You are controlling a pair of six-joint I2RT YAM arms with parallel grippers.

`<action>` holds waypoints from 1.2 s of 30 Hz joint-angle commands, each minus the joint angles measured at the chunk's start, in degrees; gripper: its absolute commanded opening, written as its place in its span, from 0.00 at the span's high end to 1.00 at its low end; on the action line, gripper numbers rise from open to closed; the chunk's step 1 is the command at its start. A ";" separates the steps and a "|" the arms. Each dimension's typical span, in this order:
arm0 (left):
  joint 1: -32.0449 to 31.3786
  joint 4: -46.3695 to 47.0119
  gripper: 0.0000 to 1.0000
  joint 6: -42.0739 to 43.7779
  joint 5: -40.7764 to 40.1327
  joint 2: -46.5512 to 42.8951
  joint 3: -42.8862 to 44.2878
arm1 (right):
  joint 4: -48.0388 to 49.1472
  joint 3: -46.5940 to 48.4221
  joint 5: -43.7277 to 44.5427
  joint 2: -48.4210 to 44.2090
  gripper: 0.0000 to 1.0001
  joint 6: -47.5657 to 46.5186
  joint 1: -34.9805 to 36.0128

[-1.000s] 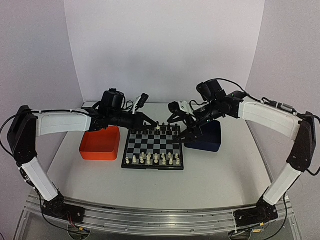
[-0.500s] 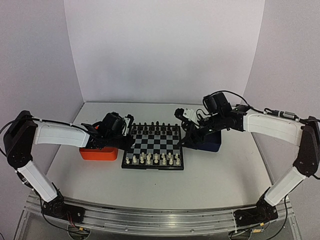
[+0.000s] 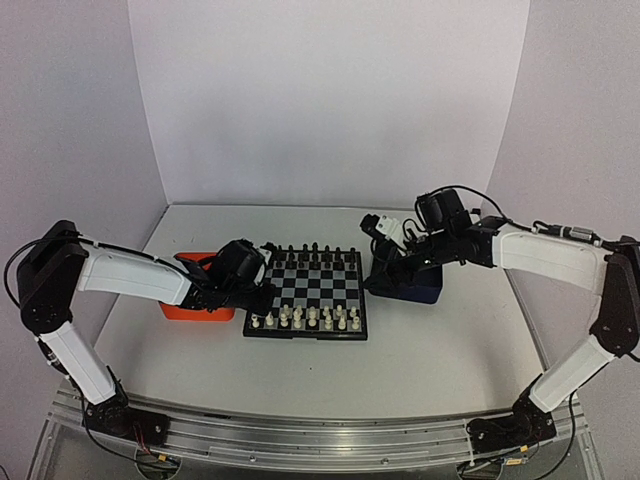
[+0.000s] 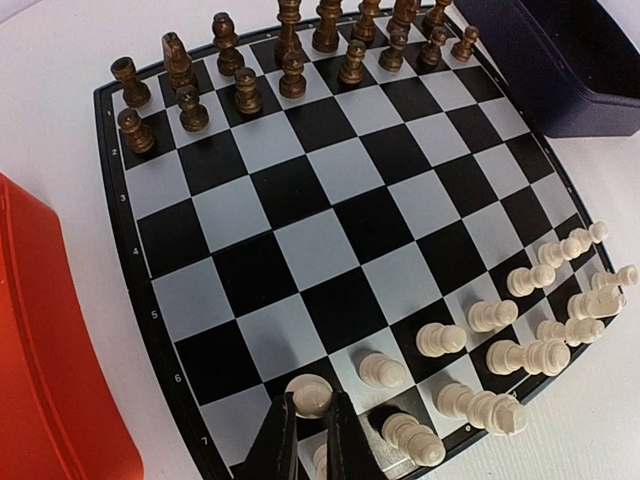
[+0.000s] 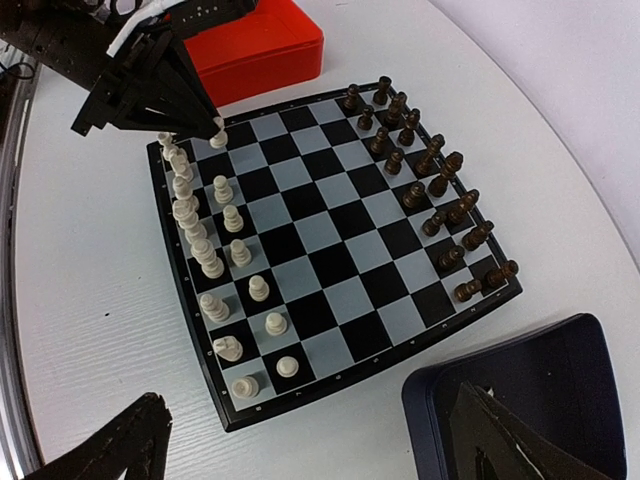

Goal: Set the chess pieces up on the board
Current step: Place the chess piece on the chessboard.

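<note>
Pawn duty: my left pincer [image 4: 310,405] is clamped narrow on a cream pawn [image 4: 310,390] at the near left corner of the board [image 4: 330,220], second row (touching the square or not, I cannot tell). Other cream pieces [image 3: 310,318] fill the two near rows, and dark pieces [image 3: 315,252] line the far side. My right pincer [image 5: 310,400] gapes wide above the board's right edge, beside the dark blue tray [image 5: 540,380] on the counter [image 3: 420,350].

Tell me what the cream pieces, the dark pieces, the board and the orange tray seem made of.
Cream pieces: likely moulded plastic, smooth with a soft sheen.
Dark pieces: probably plastic too, brown with glossy highlights; wood cannot be ruled out.
Board: smooth printed surface, semi-gloss glare on the grey squares; material beneath unclear.
Orange tray: plastic, uniform colour, rounded edges.
</note>
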 commanded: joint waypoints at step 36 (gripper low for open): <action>-1.64 -2.71 0.80 -3.36 -1.57 4.02 1.78 | 2.96 -0.55 2.42 0.16 0.02 1.25 -2.34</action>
